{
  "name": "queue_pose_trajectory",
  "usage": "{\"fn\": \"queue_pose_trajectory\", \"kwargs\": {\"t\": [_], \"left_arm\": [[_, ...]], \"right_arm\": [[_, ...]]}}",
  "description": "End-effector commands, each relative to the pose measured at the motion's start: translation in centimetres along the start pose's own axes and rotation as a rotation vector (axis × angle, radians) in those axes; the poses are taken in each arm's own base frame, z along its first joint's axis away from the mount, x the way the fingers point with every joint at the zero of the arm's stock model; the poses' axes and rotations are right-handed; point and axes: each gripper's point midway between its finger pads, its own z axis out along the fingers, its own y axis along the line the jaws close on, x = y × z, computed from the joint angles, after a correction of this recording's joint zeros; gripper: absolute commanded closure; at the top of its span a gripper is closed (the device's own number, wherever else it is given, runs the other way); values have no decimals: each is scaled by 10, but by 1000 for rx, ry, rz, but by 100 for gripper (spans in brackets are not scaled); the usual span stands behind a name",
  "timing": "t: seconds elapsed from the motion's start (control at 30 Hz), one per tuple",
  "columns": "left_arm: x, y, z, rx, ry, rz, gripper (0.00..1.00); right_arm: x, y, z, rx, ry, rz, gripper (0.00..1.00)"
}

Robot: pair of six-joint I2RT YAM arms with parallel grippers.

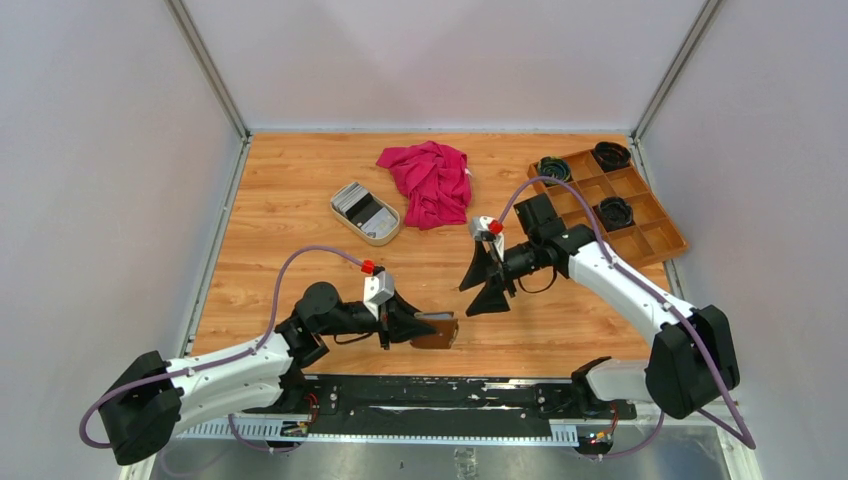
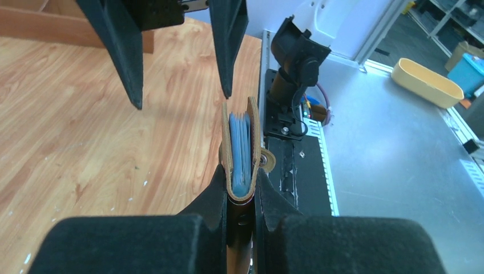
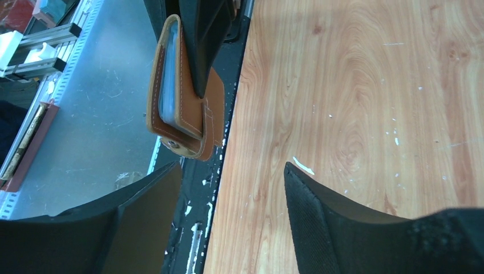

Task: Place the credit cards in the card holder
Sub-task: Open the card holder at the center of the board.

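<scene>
1. Left side. My left gripper was clamped on the card holder, one finger pressed to each outer face near the fold. The holder stood on edge with its mouth turned toward my right arm. It was high over the near edge of the table, where the wood meets the black base rail. In the left wrist view, the holder gaped slightly, and pale blue layers showed between its brown walls (lining or cards, I could not tell which). A round metal snap showed on its right face.

2. Centre. The credit cards lay stacked in the beige oval dish, well apart from the holder toward the far side. Bare wood lay between the dish and my left arm. A red cloth was bunched just right of the dish.

3. Right side. My right gripper was spread wide and held nothing. It pointed across toward my left arm, near the holder's open end but not touching it. In the right wrist view, the holder hung beyond my left fingertip, over the rail. Bare board lay under the other fingertip.

4. Far right. A wooden compartment tray sat against the table's right edge, behind my right arm.
</scene>
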Motion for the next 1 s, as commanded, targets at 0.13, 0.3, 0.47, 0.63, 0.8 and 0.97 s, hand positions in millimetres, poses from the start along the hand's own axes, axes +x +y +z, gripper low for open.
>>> {"fn": "queue_pose_trajectory", "kwargs": {"t": [0.13,0.3,0.47,0.63,0.8,0.97], "left_arm": [[-18,-15,3,120,-32,204,95],[-20,-10,1,96,-49,280,100],[-21,-8,2,93,-45,295,100],[-15,-4,7,91,-21,275,100],[-15,-2,10,89,-13,268,100],[-15,-5,12,104,-7,264,100]], "right_arm": [[-1,16,14,-68,10,-22,41],[-3,25,14,-71,14,-101,43],[-3,29,17,-76,33,-134,45],[-1,33,22,-91,56,-159,46],[1,36,26,-107,71,-173,49],[1,36,29,-108,85,-182,51]]}}
